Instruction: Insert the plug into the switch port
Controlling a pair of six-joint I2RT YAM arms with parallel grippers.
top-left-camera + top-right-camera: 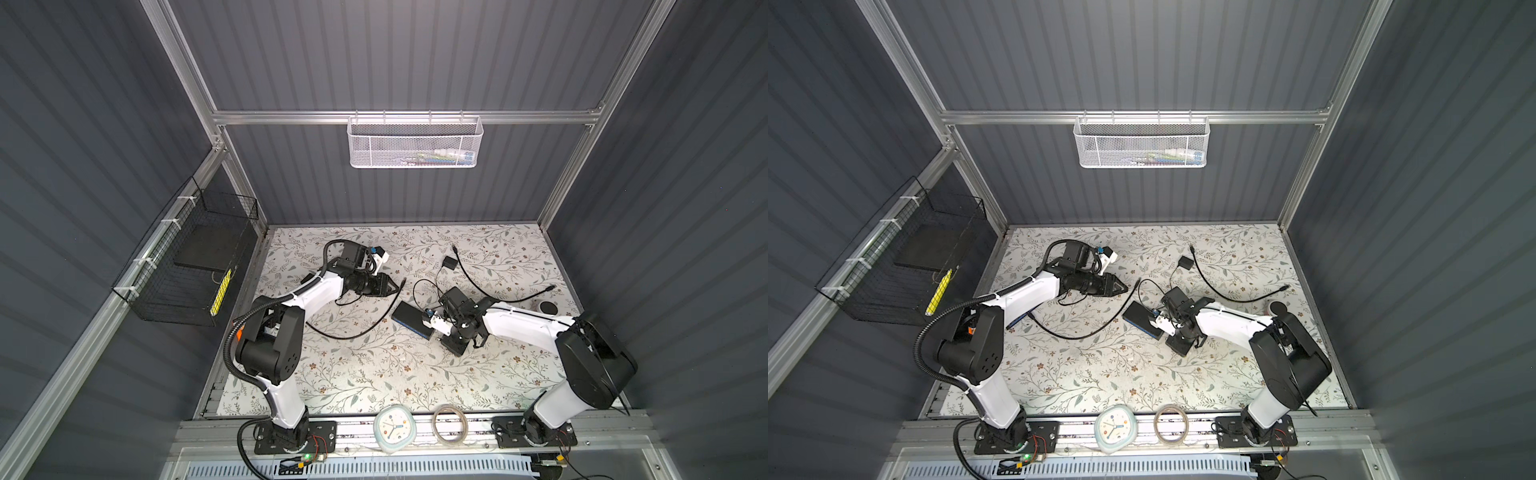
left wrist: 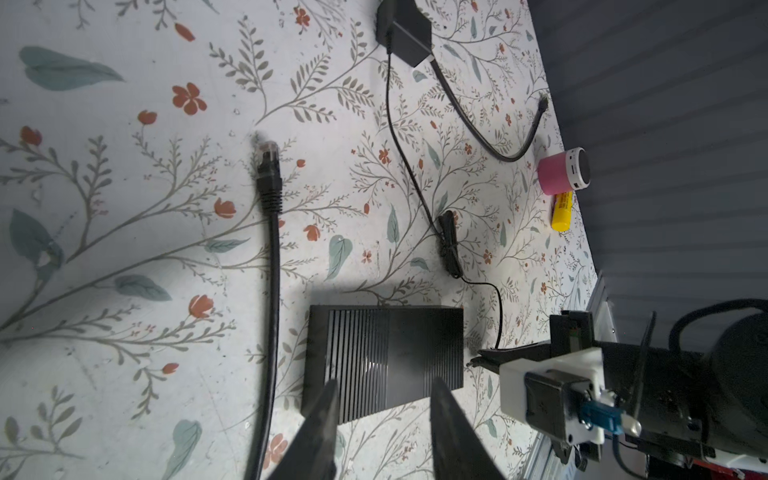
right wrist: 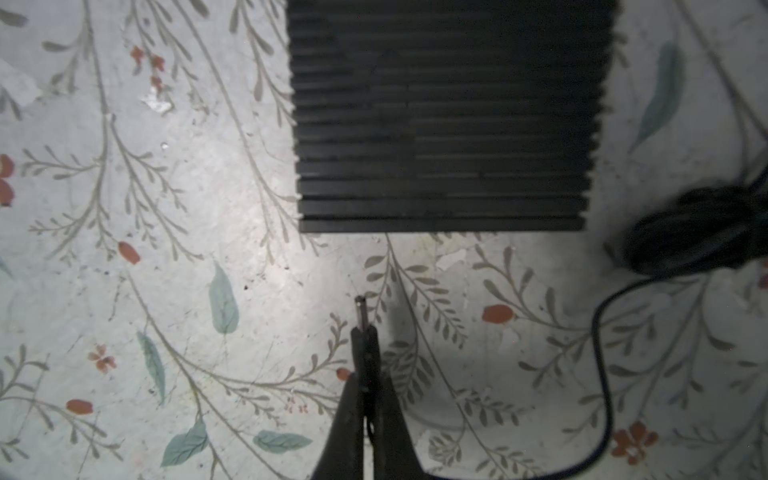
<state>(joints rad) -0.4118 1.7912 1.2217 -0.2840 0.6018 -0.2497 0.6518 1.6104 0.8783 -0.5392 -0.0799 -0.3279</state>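
Observation:
The flat black ribbed switch [image 1: 413, 318] [image 3: 444, 116] lies mid-table, with a blue strip [image 1: 409, 330] along its long front side. My right gripper [image 3: 366, 380] is shut on the plug [image 3: 360, 309], a thin black barrel with a metal tip. The tip points at the switch's near short edge, a short gap away from it. The switch port cannot be made out on that edge. In the left wrist view the same plug tip [image 2: 470, 365] sits just off the switch [image 2: 386, 353]. My left gripper [image 2: 384, 382] [image 1: 392, 286] is open and empty, left of the switch.
A black network cable [image 2: 270, 249] with a clear connector [image 2: 268, 156] lies beside the left gripper. The plug's cord runs through a tied bundle [image 2: 449, 245] to a black adapter [image 1: 449, 263]. Another black cable [image 1: 498, 286], a pink speaker [image 2: 563, 172] and a yellow tube [image 2: 562, 212] lie at the right.

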